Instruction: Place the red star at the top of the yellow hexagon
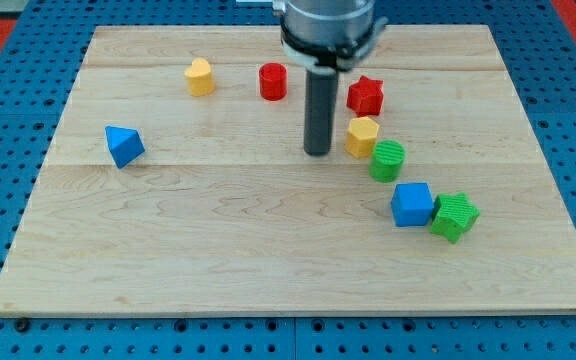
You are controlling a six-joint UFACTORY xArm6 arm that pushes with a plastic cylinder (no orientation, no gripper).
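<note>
The red star (365, 95) lies in the upper right part of the wooden board (218, 240). The yellow hexagon (362, 136) sits just below it, a small gap between them. My tip (317, 152) stands on the board just to the left of the yellow hexagon and below-left of the red star, touching neither. The rod rises from the tip to the dark arm at the view's top.
A red cylinder (273, 81) and a yellow block (200, 77) sit near the top. A blue triangular block (123, 146) lies at the left. A green cylinder (388, 160), a blue cube (412, 204) and a green star (454, 216) trail down to the right.
</note>
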